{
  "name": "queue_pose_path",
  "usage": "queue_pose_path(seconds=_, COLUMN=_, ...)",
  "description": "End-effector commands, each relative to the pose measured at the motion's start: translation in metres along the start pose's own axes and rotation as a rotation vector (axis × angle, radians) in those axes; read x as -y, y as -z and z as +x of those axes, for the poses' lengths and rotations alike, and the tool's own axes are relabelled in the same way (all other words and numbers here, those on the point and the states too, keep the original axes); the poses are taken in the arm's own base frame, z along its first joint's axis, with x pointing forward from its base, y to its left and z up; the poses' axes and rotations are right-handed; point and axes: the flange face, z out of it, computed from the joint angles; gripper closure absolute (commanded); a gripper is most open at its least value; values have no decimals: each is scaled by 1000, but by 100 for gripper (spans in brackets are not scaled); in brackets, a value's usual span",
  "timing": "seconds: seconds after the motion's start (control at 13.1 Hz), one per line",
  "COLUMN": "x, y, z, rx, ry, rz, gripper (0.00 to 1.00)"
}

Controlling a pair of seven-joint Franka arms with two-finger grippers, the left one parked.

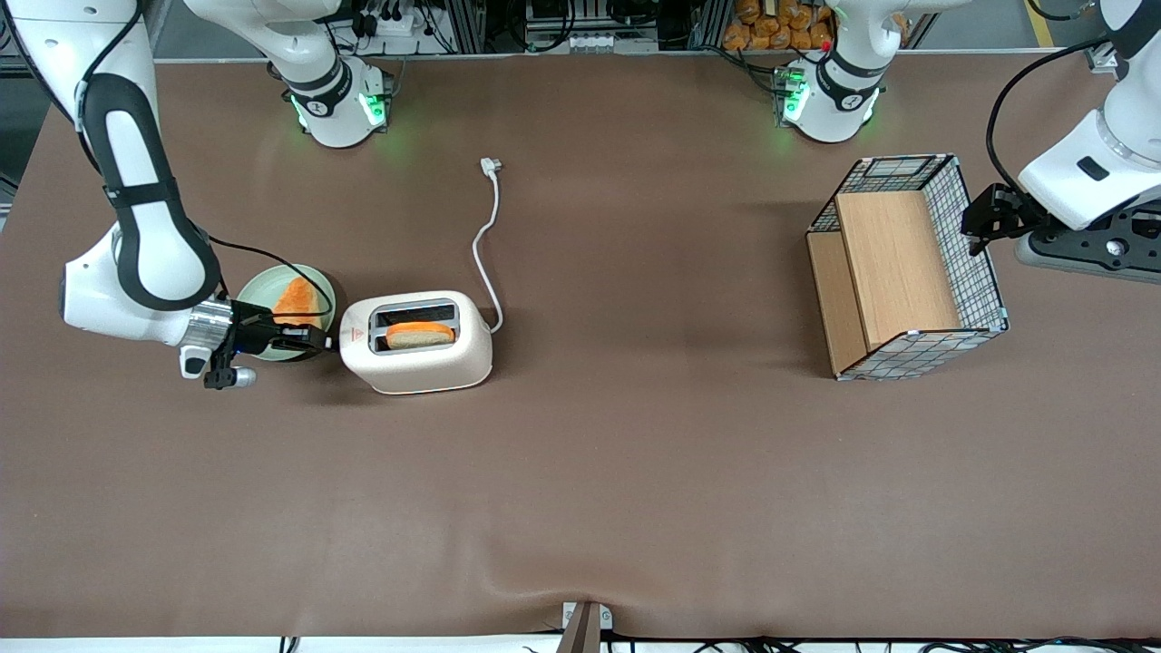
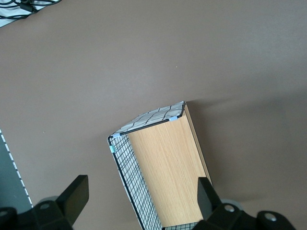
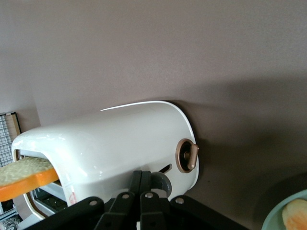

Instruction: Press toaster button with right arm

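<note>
The cream-white toaster (image 1: pixel 426 363) stands on the brown table with a slice of toast (image 1: pixel 420 335) upright in the slot nearer the front camera. My right arm's gripper (image 1: pixel 326 342) is level with the toaster's narrow end and touches it by the red triangle mark (image 1: pixel 356 336). In the right wrist view the gripper (image 3: pixel 142 175) is shut, its two black fingers pressed together against the toaster (image 3: pixel 120 143). The toaster button (image 3: pixel 162 184), a greyish round nub, sits right beside the fingertips and touches them. In the front view the gripper hides the button.
A brown dial (image 3: pixel 187 155) is on the same end of the toaster. A green plate (image 1: pixel 261 292) with a toast slice (image 1: pixel 299 299) lies under my wrist. The white cord (image 1: pixel 490 227) trails away from the toaster. A wire basket (image 1: pixel 975 236) with wooden boards stands toward the parked arm's end.
</note>
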Motion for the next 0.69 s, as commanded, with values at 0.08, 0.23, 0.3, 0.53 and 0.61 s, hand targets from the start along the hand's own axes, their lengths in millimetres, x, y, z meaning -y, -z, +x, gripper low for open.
queue_pose_path(seconds=0.08, x=-16, y=-18, z=1, rx=-10, ry=11, rz=33, gripper=100)
queue_pose_path(seconds=0.23, x=-20, y=-22, z=0, rx=-4, ry=8, rz=34, gripper=100)
queue_pose_path(seconds=0.3, x=-23, y=-24, z=0, rx=-2, ry=3, rz=33, gripper=100)
queue_pose_path(seconds=0.53, x=-24, y=-25, z=1, rx=-2, ry=3, rz=31, gripper=100)
queue_pose_path(seconds=0.61, x=-27, y=-28, z=1, rx=-2, ry=-2, rz=25, gripper=100)
